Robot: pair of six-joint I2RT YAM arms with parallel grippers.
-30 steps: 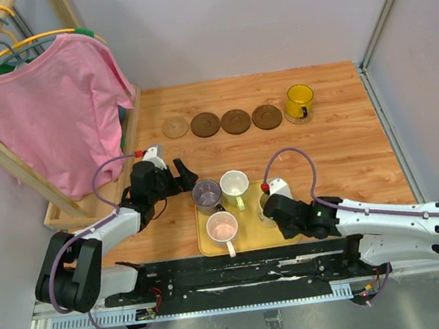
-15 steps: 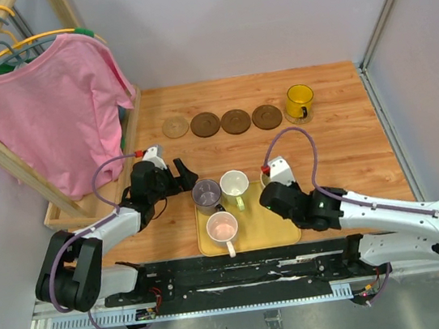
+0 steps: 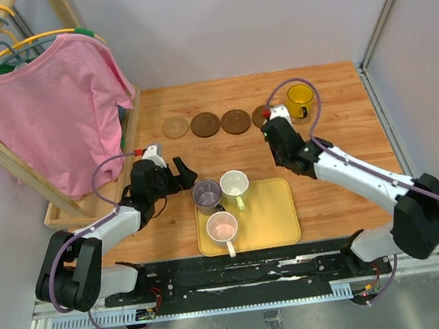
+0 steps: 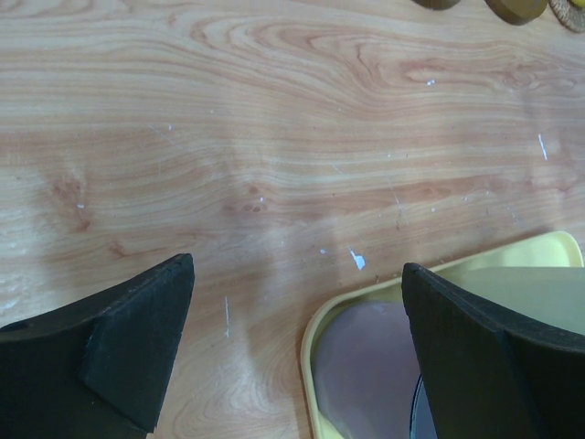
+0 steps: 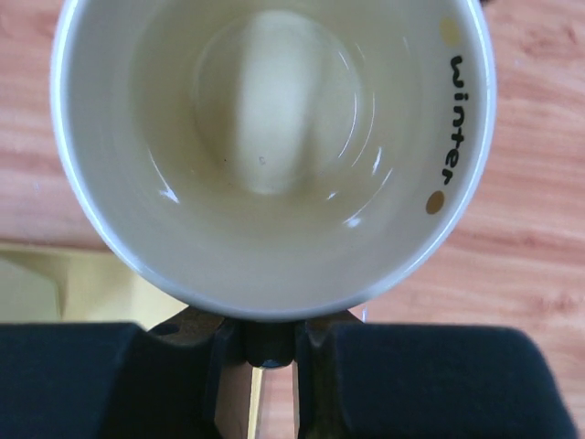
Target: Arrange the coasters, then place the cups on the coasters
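One cream cup (image 5: pixel 274 155) hangs from outstretched right gripper (image 5: pixel 270 346).

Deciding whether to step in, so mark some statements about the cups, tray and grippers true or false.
1. Three cups stand on the yellow tray. True.
2. The right gripper grips a cream cup by its handle. True.
3. The yellow cup stands on that tray. False: it sits on a coaster at the row's right end.
4. The left gripper is shut. False: it is open and empty, beside the tray.
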